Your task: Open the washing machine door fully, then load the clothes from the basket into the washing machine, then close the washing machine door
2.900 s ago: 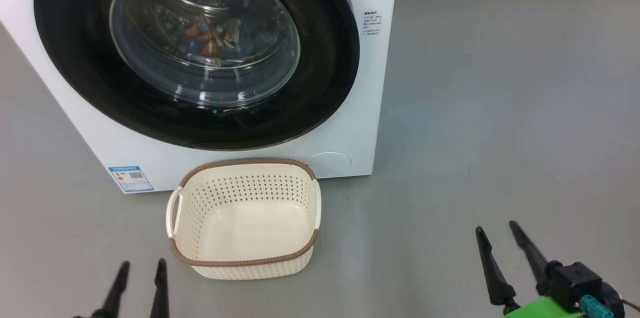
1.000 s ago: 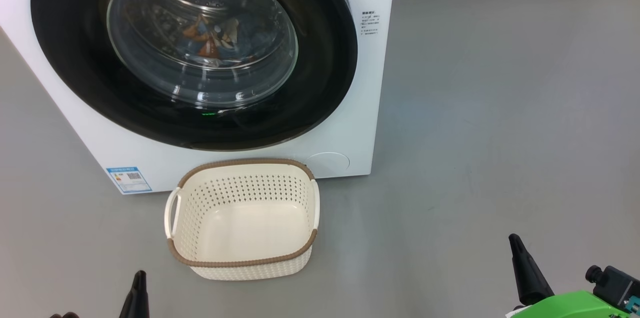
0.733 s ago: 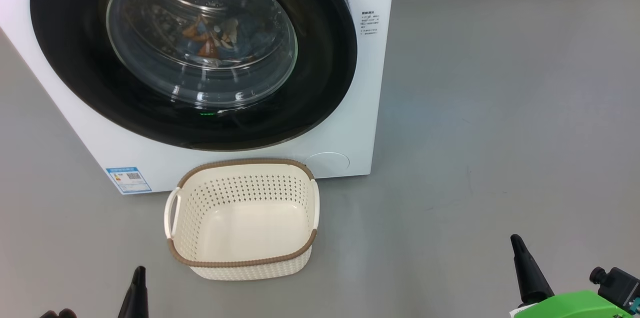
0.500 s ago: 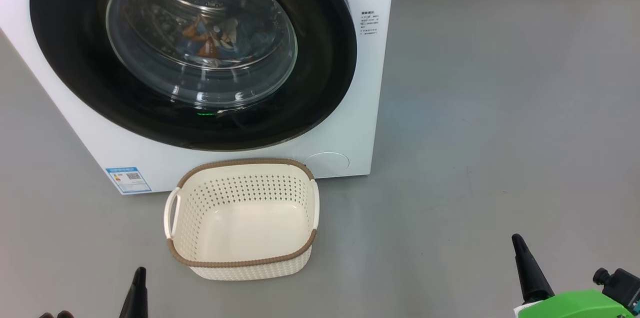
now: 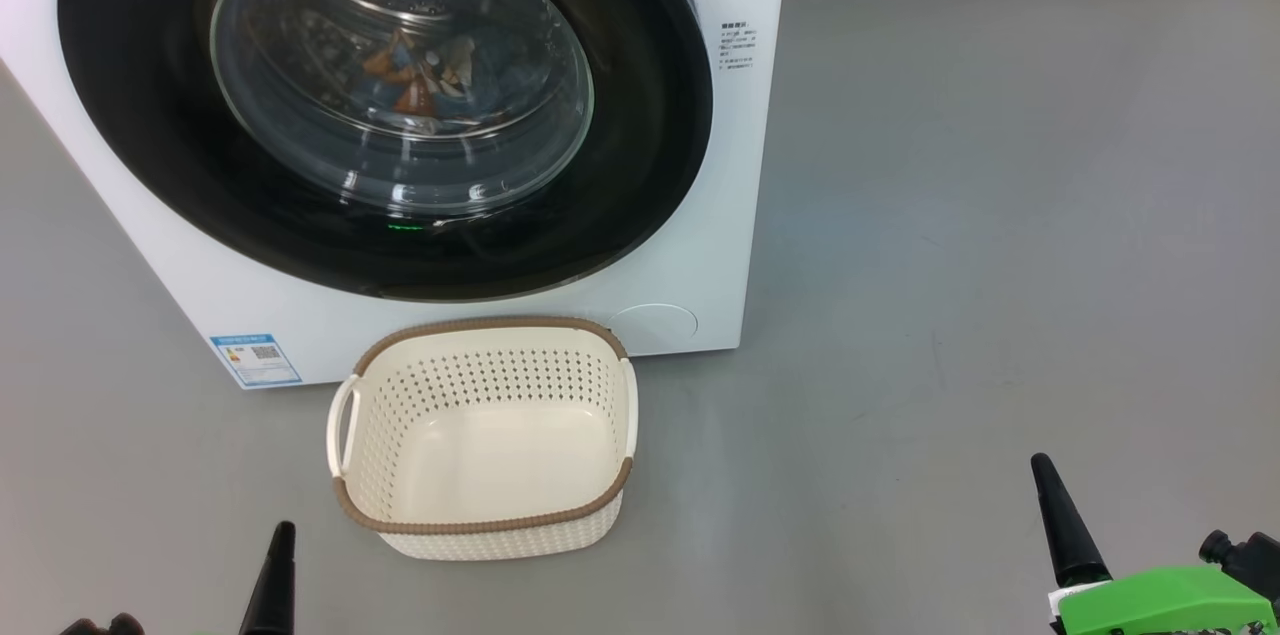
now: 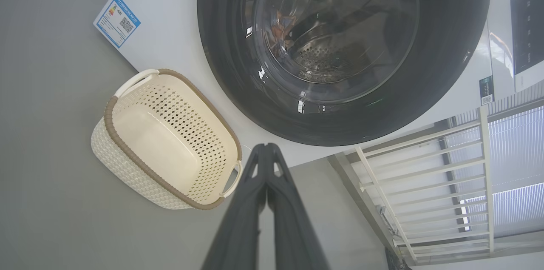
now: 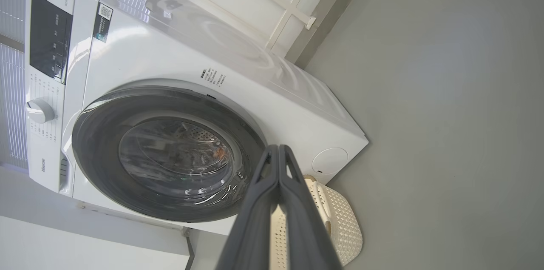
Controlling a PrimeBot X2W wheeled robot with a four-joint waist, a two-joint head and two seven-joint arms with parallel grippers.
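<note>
The washing machine (image 5: pixel 715 175) stands white and boxy at the upper left of the head view. Its round black-rimmed washing machine door (image 5: pixel 650 125) lies flat against its front. Through the glass I see the clothes (image 5: pixel 415 80), orange and blue, inside the drum. The cream basket (image 5: pixel 485 535) sits on the floor just below the door, with nothing in it. My left gripper (image 5: pixel 277 575) is shut, low at the bottom left, short of the basket. My right gripper (image 5: pixel 1058 515) is shut at the lower right, far from the machine. Each wrist view shows its fingers pressed together (image 6: pixel 266 153) (image 7: pixel 278 153).
Grey floor spreads to the right of the machine. A blue label (image 5: pixel 255 358) marks the machine's lower left corner. A white railing (image 6: pixel 425 185) stands beside the machine. The control panel (image 7: pixel 46 44) and a knob (image 7: pixel 39 110) sit along the machine's top.
About three seconds ago both grippers stood open; now both are shut and sit lower in the head view. Over the last second the right fingertip rose slightly. Door and basket unchanged.
</note>
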